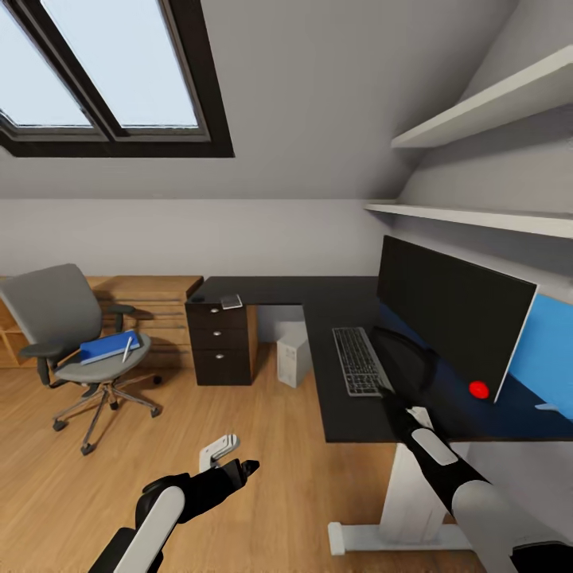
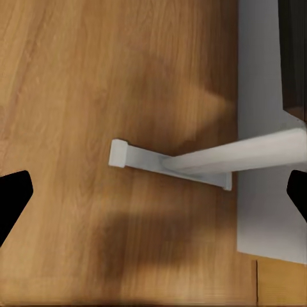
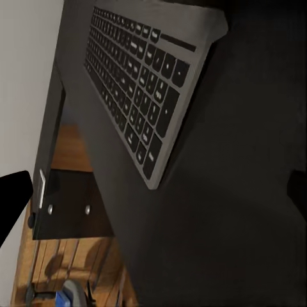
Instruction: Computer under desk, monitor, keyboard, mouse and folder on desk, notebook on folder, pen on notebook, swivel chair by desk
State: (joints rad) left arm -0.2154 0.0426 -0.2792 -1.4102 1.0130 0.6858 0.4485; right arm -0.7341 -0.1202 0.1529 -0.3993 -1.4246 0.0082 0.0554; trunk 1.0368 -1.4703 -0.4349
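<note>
Head view: monitor (image 1: 454, 314) stands on the black desk (image 1: 334, 298) at right of frame, keyboard (image 1: 360, 360) lying flat just left of it; computer (image 1: 293, 354) sits on the floor under the desk, centre frame. Swivel chair (image 1: 76, 342) at left, well apart from the desk, carries the blue folder (image 1: 107, 347) on its seat with the pen (image 1: 127, 348) on top. Right gripper (image 3: 153, 192) hangs over the desk beside the keyboard, fingers spread wide, nothing between; left gripper (image 2: 153, 192) hangs above the wood floor (image 2: 77, 77) by the desk foot (image 2: 169, 163), also spread and empty.
</note>
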